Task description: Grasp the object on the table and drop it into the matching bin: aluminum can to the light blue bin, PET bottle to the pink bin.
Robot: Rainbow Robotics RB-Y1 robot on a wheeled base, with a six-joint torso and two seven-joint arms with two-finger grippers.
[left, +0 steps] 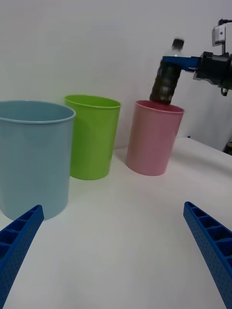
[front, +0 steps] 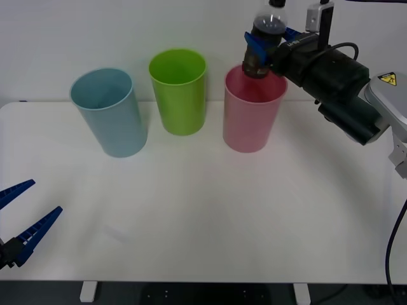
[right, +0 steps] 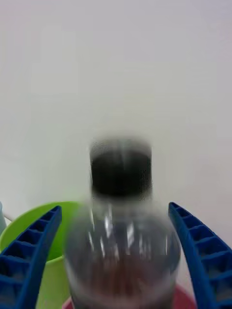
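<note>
Left gripper: parked low at near-left table edge, fingers spread, holding nothing; clear of work.
Light blue bin: leftmost of row, meant for cans, not wanted here.
Lime green bin: middle, no role in task.
Pink bin: rightmost, correct target.
PET bottle: cap up, slightly tilted, base at pink bin's mouth, positioned for drop.
Right gripper: fingers opening, releasing bottle into pink bin.
</note>
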